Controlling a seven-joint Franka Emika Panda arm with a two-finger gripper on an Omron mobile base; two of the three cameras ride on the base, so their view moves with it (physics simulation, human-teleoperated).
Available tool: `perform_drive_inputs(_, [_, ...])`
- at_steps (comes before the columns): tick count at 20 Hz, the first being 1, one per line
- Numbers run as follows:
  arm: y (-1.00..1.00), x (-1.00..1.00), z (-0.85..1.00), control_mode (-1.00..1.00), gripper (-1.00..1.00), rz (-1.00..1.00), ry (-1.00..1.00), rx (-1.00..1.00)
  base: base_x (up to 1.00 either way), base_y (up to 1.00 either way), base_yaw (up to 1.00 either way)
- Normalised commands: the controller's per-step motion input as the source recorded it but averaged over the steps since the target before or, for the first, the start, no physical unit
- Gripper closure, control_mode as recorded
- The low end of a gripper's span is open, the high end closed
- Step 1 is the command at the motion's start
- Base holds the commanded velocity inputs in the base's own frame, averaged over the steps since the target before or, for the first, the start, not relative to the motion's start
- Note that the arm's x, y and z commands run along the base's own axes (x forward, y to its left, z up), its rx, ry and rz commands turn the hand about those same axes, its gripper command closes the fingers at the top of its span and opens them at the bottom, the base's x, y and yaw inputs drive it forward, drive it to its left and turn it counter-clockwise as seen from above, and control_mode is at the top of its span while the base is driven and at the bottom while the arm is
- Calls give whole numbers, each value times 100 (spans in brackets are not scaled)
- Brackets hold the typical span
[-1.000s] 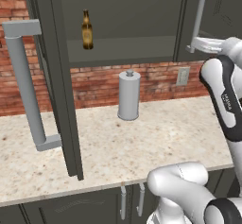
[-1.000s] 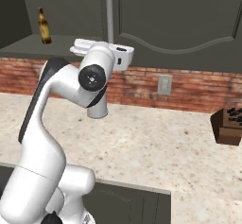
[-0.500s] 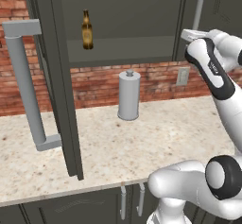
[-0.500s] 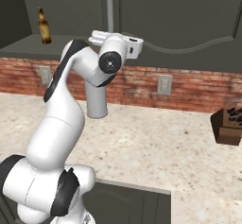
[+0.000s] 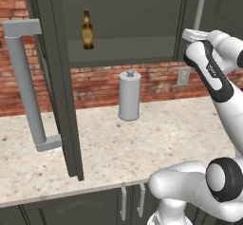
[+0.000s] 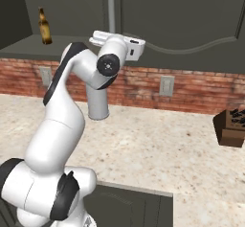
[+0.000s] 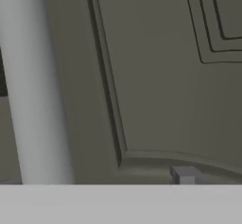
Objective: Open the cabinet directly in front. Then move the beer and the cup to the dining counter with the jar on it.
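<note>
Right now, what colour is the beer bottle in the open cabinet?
Brown glass with a yellowish label; the beer shows best in the left base view.

A tall grey canister (image 5: 129,96) with a knob top stands upright on the beige speckled worktop (image 5: 142,143), near the red brick wall (image 5: 152,79) at mid-frame. Two grey outlet plates (image 6: 166,85) sit on that brick. At the right edge of the right base view, a brown block (image 6: 231,126) of dark-handled knives rests on the worktop, well apart from the canister.
</note>
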Motion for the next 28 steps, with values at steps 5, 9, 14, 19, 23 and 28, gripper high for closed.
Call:
perform_drive_inputs(5, [-81, -19, 6, -100, 100, 0, 0, 0, 0, 0, 0])
perform_drive_inputs(9, [-100, -22, 11, -100, 100, 0, -2, 5, 0, 0, 0])
perform_drive_inputs(14, [-100, -23, 14, -100, 100, 0, -9, 11, 0, 0, 0])
perform_drive_inputs(19, [-45, -14, 6, -100, 100, 0, -5, 6, 0, 0, 0])
perform_drive_inputs(23, [-32, -20, 0, -100, 100, 0, -2, 0, 0, 0, 0])
perform_drive_inputs(28, [-83, -39, 0, -100, 100, 0, -15, 4, 0, 0, 0])
